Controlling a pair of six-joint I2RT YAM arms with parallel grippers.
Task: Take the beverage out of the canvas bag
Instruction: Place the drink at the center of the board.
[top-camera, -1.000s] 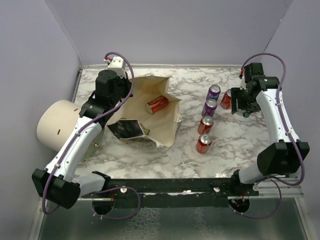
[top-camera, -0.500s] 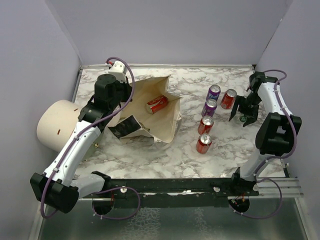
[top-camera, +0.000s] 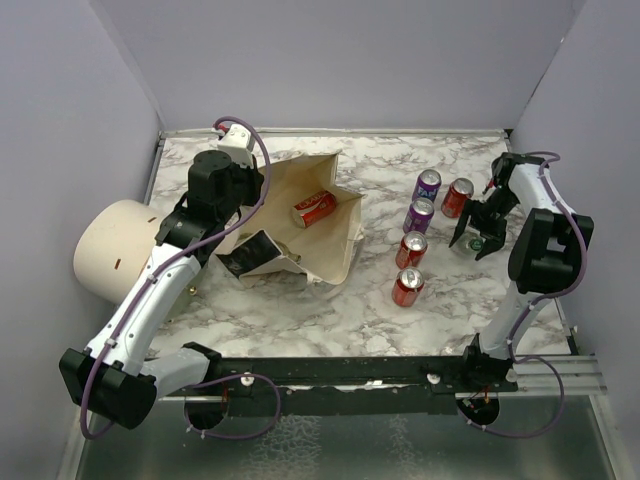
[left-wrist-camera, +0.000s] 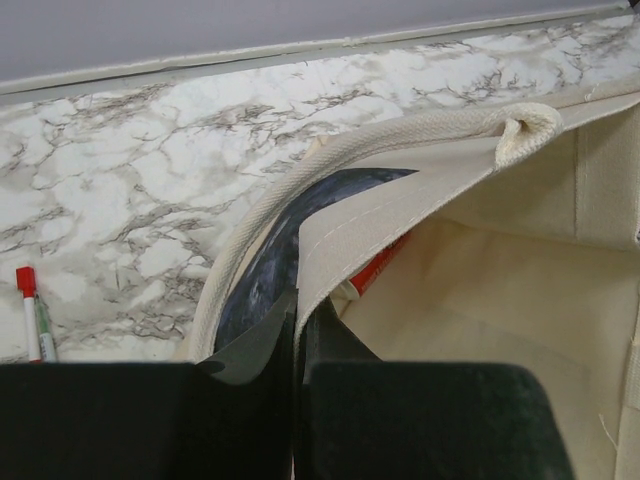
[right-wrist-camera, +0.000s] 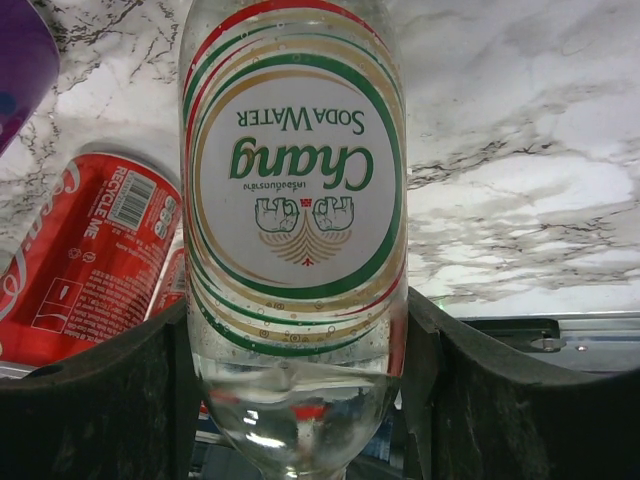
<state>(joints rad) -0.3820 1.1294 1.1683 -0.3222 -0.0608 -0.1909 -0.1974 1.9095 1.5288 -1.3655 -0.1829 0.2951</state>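
The cream canvas bag (top-camera: 325, 240) lies open on the marble table, with a red can (top-camera: 314, 209) inside it. My left gripper (top-camera: 243, 200) is shut on the bag's rim (left-wrist-camera: 330, 235), the cloth pinched between its fingers (left-wrist-camera: 297, 315). A sliver of the red can (left-wrist-camera: 385, 262) shows behind the rim. My right gripper (top-camera: 474, 238) is at the right, beside the row of cans. It is shut on a clear Chang soda water bottle (right-wrist-camera: 297, 180), which fills the gap between the fingers (right-wrist-camera: 297, 310). Whether the bottle rests on the table I cannot tell.
Two purple cans (top-camera: 428, 184) (top-camera: 418, 215) and three red cans (top-camera: 458, 197) (top-camera: 411, 249) (top-camera: 407, 287) stand right of the bag. A red can (right-wrist-camera: 90, 260) lies just left of the bottle. A cream cylinder (top-camera: 115, 250) sits at the left edge. A red-capped pen (left-wrist-camera: 30, 310) lies left of the bag.
The right arm has folded and its gripper has come down with the bottle. The left arm has shifted slightly, still holding the bag rim.
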